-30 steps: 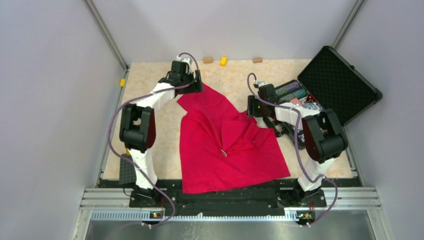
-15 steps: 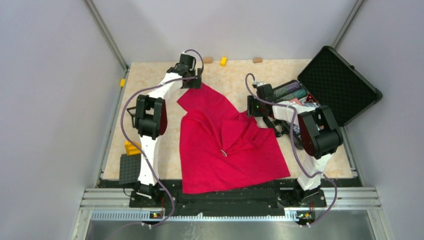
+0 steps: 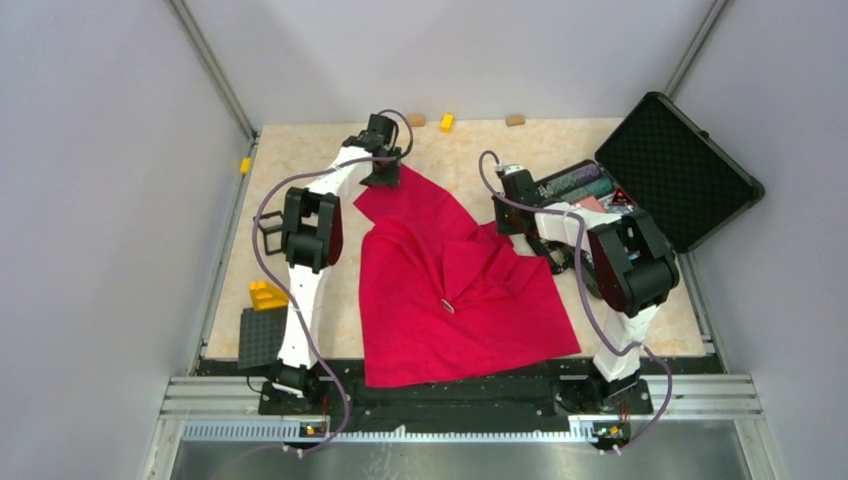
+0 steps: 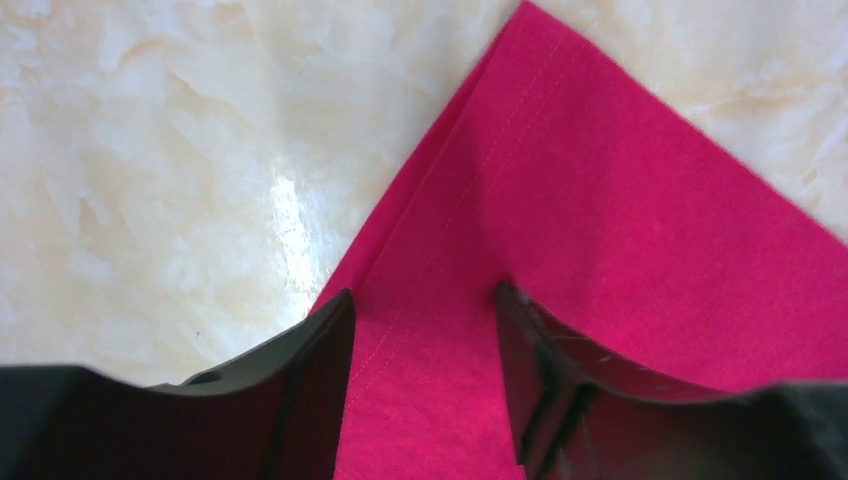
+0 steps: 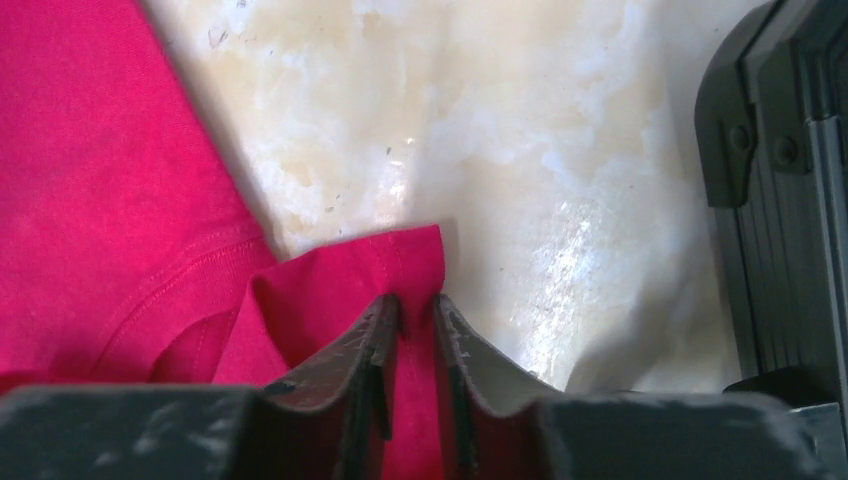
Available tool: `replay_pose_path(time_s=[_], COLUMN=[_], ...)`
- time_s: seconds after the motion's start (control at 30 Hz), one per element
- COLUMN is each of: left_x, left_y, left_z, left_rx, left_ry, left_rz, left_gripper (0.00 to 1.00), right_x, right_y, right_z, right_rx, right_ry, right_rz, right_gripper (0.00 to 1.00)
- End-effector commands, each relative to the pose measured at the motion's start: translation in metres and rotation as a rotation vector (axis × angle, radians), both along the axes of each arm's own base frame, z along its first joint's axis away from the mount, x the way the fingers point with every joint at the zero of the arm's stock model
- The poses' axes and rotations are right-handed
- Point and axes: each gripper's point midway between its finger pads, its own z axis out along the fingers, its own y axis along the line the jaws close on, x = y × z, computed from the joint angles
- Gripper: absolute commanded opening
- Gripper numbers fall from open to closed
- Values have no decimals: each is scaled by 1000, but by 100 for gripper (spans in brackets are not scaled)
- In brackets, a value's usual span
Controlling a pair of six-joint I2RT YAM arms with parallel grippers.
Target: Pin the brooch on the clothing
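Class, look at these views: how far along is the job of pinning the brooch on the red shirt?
Done: the brooch already sits on the red T-shirt; whether its pin is fastened is too small to tell. In hand: the right gripper pinches a shirt edge, and the left gripper straddles the far hem, open. Remaining: probably flattening the rumpled shirt.
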Motion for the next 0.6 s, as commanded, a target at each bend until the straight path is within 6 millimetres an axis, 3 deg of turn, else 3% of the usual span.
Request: replay_pose_path(time_s=[0.0, 0.1, 0.2, 0.23, 0.43, 0.57], left_x=[-2, -3, -4, -5, -14, -21], left_y=[9, 16, 20, 24, 58, 88], left_z=[-12, -19, -19, -18, -17, -14], left_rx=[71, 81, 67, 71, 7, -49], left_ry=[43, 64, 71, 71, 84, 81], left_rz=[-4, 12, 30, 48, 182, 287], left_gripper=[47, 25, 3, 0, 0, 0], right_x=[-10, -4, 4, 7, 27, 43], right_y=[4, 4, 1, -2, -39, -77], right_z=[-12, 0, 22, 31, 88, 119], right_rx=[4, 19, 33, 29, -10, -77], right_ry=[58, 34, -16, -36, -169, -230], right_rz=[4, -6, -23, -33, -117, -201], right_gripper=[13, 0, 0, 0, 0, 0])
